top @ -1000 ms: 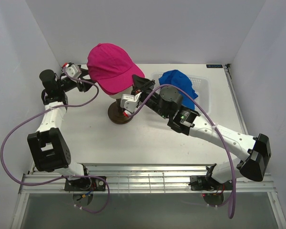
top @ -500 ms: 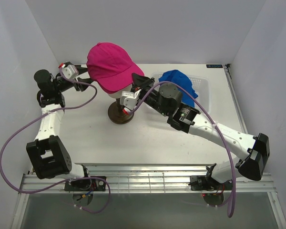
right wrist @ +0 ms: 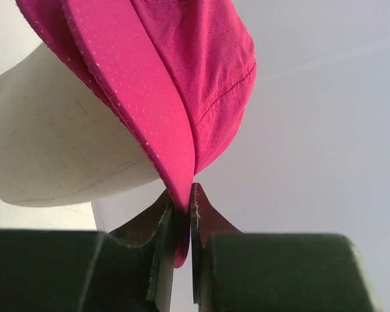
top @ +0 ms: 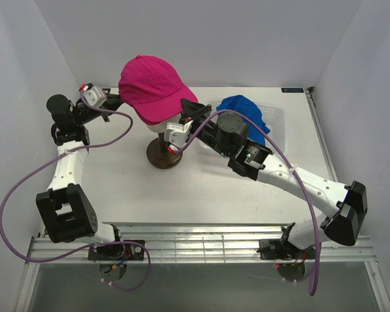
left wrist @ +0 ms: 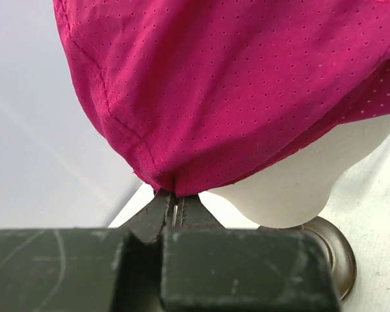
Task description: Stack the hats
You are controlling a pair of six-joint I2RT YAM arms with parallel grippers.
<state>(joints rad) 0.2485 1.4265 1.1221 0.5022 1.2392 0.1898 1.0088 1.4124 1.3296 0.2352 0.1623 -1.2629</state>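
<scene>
A magenta-pink hat (top: 153,88) sits on the cream mannequin head (top: 161,128). My left gripper (top: 119,101) is at the hat's rear left edge. In the left wrist view it (left wrist: 175,197) is shut, with the hem of the pink hat (left wrist: 234,91) pinched at its tips. My right gripper (top: 186,111) is at the hat's right side. In the right wrist view it (right wrist: 184,205) is shut on the pink brim (right wrist: 143,110), which runs down between the fingers. A blue hat (top: 244,112) lies in the white basket (top: 277,118), partly hidden behind the right arm.
The mannequin head (left wrist: 292,188) stands on a dark round stand (top: 162,156) at mid-table. White walls close in the back and both sides. The right arm stretches across the table from the lower right.
My left gripper was open beside the hat's rear edge and has shut on it. The right gripper has kept its hold on the brim and shifted slightly with the hat.
</scene>
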